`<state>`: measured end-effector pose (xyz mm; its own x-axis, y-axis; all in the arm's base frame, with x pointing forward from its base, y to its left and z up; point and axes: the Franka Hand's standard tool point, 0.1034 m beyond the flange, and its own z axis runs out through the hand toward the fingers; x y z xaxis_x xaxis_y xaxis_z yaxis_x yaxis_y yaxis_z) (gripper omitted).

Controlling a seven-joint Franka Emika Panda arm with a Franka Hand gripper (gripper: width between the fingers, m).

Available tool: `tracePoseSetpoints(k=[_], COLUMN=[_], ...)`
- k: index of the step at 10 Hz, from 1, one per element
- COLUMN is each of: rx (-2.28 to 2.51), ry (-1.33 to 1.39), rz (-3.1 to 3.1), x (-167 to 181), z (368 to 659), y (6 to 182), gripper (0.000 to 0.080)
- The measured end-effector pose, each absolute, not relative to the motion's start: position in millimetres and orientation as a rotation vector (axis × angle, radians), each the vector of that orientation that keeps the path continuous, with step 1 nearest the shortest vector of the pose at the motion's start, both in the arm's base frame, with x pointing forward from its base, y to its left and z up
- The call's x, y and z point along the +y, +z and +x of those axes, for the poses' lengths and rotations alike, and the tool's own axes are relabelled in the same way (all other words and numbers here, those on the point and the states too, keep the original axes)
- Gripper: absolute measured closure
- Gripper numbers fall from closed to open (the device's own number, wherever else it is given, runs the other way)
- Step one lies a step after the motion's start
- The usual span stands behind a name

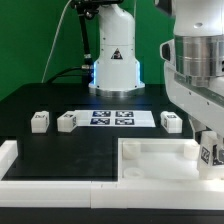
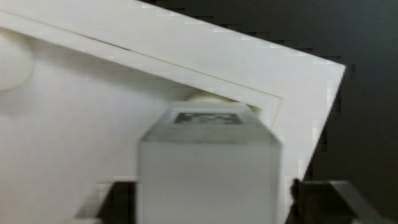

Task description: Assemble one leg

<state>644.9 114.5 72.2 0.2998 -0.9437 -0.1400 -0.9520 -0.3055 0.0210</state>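
Observation:
My gripper (image 1: 207,142) is opening around one leg (image 1: 208,154), a small white block with a black-and-white tag. The leg stands at the corner of the large white panel (image 1: 155,160) on the exterior view's right. In the wrist view the leg (image 2: 214,155) fills the gap between the dark fingers (image 2: 125,203) of the gripper (image 2: 217,208). Its tagged end points at a round corner socket (image 2: 210,100) of the panel (image 2: 107,110). I cannot tell whether the leg touches the socket. Three more legs (image 1: 40,121), (image 1: 67,121), (image 1: 171,121) lie on the black table.
The marker board (image 1: 112,117) lies between the loose legs. The robot base (image 1: 115,65) stands behind it. A white raised frame (image 1: 12,160) runs along the front at the exterior view's left. A second socket (image 2: 9,60) shows on the panel.

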Motion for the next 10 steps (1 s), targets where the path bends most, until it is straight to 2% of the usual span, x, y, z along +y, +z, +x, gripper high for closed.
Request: tracePoseSetpoints(k=[1, 2, 3, 10], rx=[1.754, 1.740, 1.696, 0.424], ry=[0.191, 0.187, 0.185, 0.127], rz=[-2.516, -2.522, -2.552, -3.004], x=[114.7, 116.1, 119.6, 121.7], z=[644.9, 645.5, 644.7, 643.5], y=[72.2, 72.5, 72.4, 73.0], gripper=[0.0251, 0.0251, 0.0170, 0.0151])
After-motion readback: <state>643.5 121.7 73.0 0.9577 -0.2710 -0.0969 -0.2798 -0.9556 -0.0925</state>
